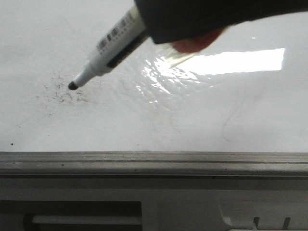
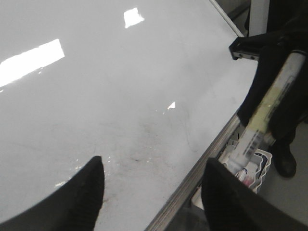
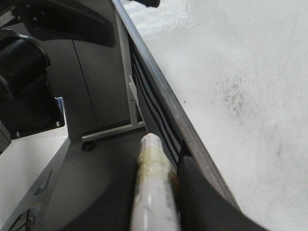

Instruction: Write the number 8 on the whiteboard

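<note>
Across the front view, one whiteboard (image 1: 202, 120) fills the scene, glossy white with a bright window glare at right, a patch of black specks (image 1: 60, 91) at left, one faint grey curved streak (image 1: 231, 122) at right and a grey metal rail (image 1: 154, 162) along its near edge. One marker (image 1: 103, 48) slants down from the right gripper (image 3: 154, 192), whose jaws pinch its barrel, its black tip at the specks, though contact cannot be judged. The left gripper (image 2: 151, 192) hangs over the board's edge with jaws spread and nothing between them; no drawn number 8 shows on the board.
</note>
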